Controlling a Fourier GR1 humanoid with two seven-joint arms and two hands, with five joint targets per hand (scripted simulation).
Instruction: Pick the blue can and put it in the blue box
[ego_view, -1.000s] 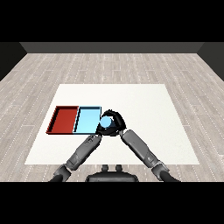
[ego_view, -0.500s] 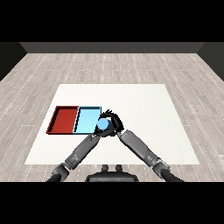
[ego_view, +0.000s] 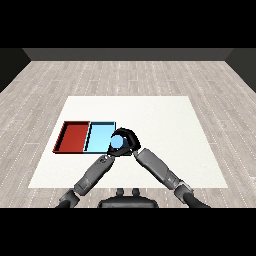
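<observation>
The blue can (ego_view: 117, 142) is held in my right hand (ego_view: 128, 140), whose fingers curl round it. Hand and can hover at the right edge of the light blue tray (ego_view: 97, 137), partly over its rim. To the left of that tray lies the red tray (ego_view: 75, 136). My left forearm reaches up from the lower left, and my left hand (ego_view: 111, 153) sits just below the can, mostly hidden by the right hand.
Both trays lie side by side on the left half of the white table (ego_view: 170, 125). The two forearms cross the table's front part and meet near the can.
My right hand has carried the blue can a little to the left, from beside the light blue tray to its right edge. The left arm has barely moved.
</observation>
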